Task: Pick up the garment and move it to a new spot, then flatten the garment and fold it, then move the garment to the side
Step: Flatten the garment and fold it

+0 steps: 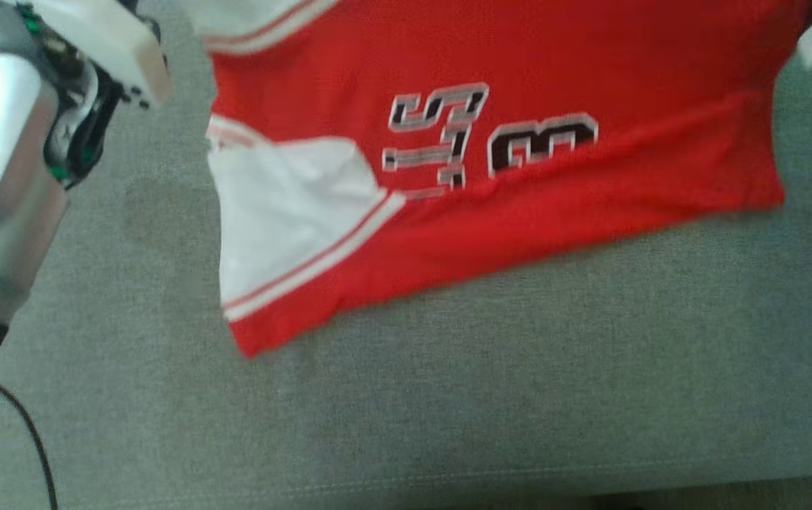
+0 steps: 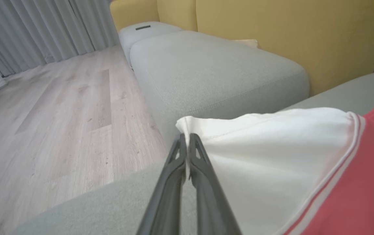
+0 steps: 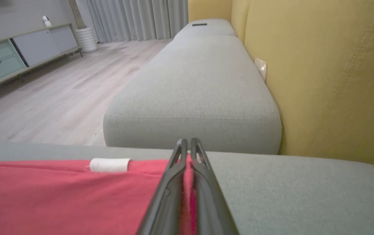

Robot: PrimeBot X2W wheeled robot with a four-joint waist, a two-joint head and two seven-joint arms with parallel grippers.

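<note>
A red garment (image 1: 519, 177) with white side panels and dark lettering is spread over a grey sofa seat (image 1: 519, 397), its upper part cut off by the top of the head view. Its lower hem runs on a slant across the seat, and a broad band of bare grey fabric is left between that hem and the seam along the seat's front edge. More bare fabric is seen to the left of the garment, where a silver forearm (image 1: 2, 163) reaches in and a thin black cable (image 1: 23, 432) hangs below it. The left pincer (image 2: 185, 137) is closed narrowly on the corner of the white sleeve (image 2: 272, 156), which is held up off the seat. The right pincer (image 3: 187, 142) is closed on a fold of the red cloth at the garment's edge, with a small white tag (image 3: 109, 165) lying just beside it on the cloth. Past both pincers a second grey cushion (image 3: 196, 88) is set apart from the seat by a narrow gap, and a small dark thing (image 3: 199, 24) lies on a further cushion. A yellow backrest (image 3: 320, 81) rises along one side. A pale wooden floor (image 2: 59, 114) lies open on the other side, bounded by grey curtains (image 2: 43, 29) and a low cabinet (image 3: 17, 55).
</note>
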